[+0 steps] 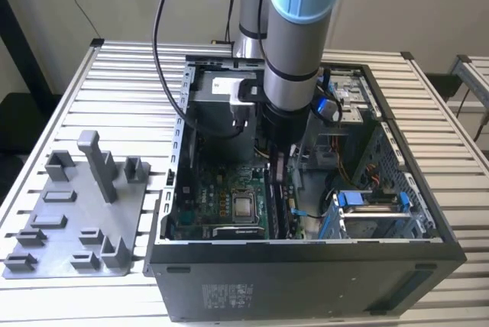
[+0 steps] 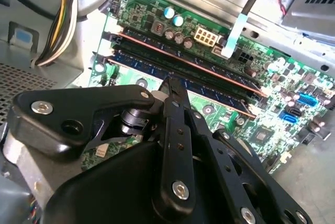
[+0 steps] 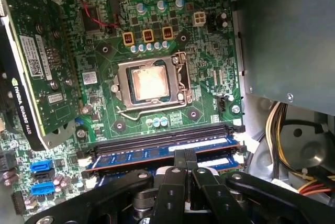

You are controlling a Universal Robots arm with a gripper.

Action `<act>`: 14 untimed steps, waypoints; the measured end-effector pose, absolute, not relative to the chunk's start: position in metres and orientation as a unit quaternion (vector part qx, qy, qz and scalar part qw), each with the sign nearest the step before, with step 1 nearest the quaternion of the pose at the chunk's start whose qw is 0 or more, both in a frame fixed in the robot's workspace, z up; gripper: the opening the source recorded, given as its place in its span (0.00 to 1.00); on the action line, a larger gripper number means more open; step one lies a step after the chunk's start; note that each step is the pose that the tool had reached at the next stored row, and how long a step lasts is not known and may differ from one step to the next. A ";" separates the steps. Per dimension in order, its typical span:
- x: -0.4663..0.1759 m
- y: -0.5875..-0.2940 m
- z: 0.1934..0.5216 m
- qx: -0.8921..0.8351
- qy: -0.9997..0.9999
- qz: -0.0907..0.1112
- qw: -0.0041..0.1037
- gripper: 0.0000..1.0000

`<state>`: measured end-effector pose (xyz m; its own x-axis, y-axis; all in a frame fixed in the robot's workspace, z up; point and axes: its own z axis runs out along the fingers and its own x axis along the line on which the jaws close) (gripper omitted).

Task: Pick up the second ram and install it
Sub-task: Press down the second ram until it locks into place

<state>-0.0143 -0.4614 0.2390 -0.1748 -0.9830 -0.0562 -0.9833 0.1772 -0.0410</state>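
**Item: open computer case (image 1: 306,281) on worktop, arm at work inside**

- Print and labels: white lettering on the motherboard (image 3: 209,62). White stickers and white lettering also show on the expansion card (image 3: 31,62) standing at the board's edge. A pale printed block is on the case's outer wall in the exterior view. None is transcribed here.
- Arm (image 1: 294,37): one, grey with pale blue joints, reaching straight down into the case.
- End effector (image 2: 171,81): one, black bar linkages. It is clenched, fingertips drawn together at the top edge of the second ram. Whether any of the board is pinched between them cannot be told.
- Second ram (image 2: 225,96): dark blue, long and narrow, standing on edge in a slot of the motherboard directly under the fingertips. In the first wrist view it runs to either side of the end effector (image 3: 186,153).
- Other memory stick (image 2: 157,46): one, upright in the slot just beside, parallel.
- Processor socket (image 3: 149,85): one, metal frame, bare copper-toned centre.
- Blue connectors (image 3: 42,166): two, side by side near the board's corner.
- Yellow-framed square parts (image 3: 148,35): three in a row.
- Cable bundle (image 3: 282,130): yellow, black and red wires.
- Holder tray (image 1: 69,235): one, grey, with several upright posts, lying at the exterior view's left of the case.
- Worktop (image 1: 114,75): pale metal slats, with a plain light wall behind.
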 end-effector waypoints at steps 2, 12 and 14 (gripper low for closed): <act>-0.014 -0.463 0.239 -0.642 0.766 0.002 0.035 0.11; -0.014 -0.471 0.233 -0.649 0.761 0.008 0.028 0.11; -0.013 -0.471 0.233 -0.649 0.760 0.008 0.028 0.11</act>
